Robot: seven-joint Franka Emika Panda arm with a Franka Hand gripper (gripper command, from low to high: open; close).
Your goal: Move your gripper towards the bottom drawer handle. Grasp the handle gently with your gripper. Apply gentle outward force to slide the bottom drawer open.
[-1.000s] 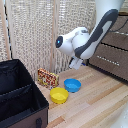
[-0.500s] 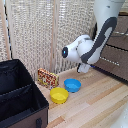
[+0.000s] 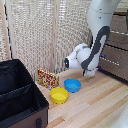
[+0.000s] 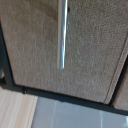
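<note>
**Arm reaching toward the drawer unit, drawer front filling the wrist view**

A pale, slatted curtain-like backdrop (image 3: 45, 35) was seen across the rear of the exterior view. The glossy white robot arm (image 3: 97, 35) was seen descending from the top of that view, on its right, bending at a rounded joint low over the light wooden counter (image 3: 95, 102). A large black fabric box (image 3: 20, 100) was seen at the exterior view's left, standing on the counter.

A dark-brown drawer unit (image 3: 117, 50) was seen at the exterior view's right edge, behind the arm. The bottom drawer (image 4: 85, 50) was shown close up in the wrist view as a flat brown front, shut against its dark frame. The bottom drawer handle (image 4: 62, 35) was seen there as a thin silver bar running upright on the front, untouched in that view.

The tool could be made out in the exterior view, its fingers showing open toward the drawer unit.

A blue bowl (image 3: 72, 85) and a yellow bowl (image 3: 59, 95) were seen just beside each other on the counter, near the box. A small patterned red-and-yellow box (image 3: 47, 77) was seen standing behind them.
</note>
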